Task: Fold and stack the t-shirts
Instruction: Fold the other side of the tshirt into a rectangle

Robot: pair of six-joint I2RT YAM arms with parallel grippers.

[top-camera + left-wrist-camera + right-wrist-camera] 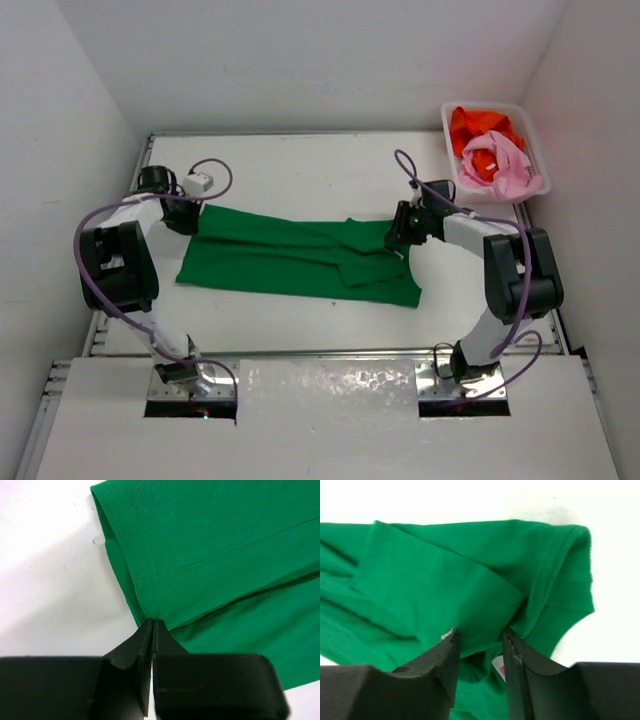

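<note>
The bright green t-shirt (290, 262) lies partly folded lengthwise across the middle of the table. My left gripper (190, 218) is at its far left corner. In the left wrist view the jaws (152, 625) are shut on the hemmed edge of the green cloth (225, 555). My right gripper (398, 235) is at the shirt's far right end. In the right wrist view its jaws (480, 637) stand apart with a fold of green cloth (445, 580) between them, near the collar and a white label (497, 665). The orange t-shirt (480, 125) and pink t-shirt (495, 165) lie crumpled in the basket.
The white basket (450, 135) stands at the far right corner of the table. White walls close in the left, back and right sides. Purple cables loop off both arms above the table.
</note>
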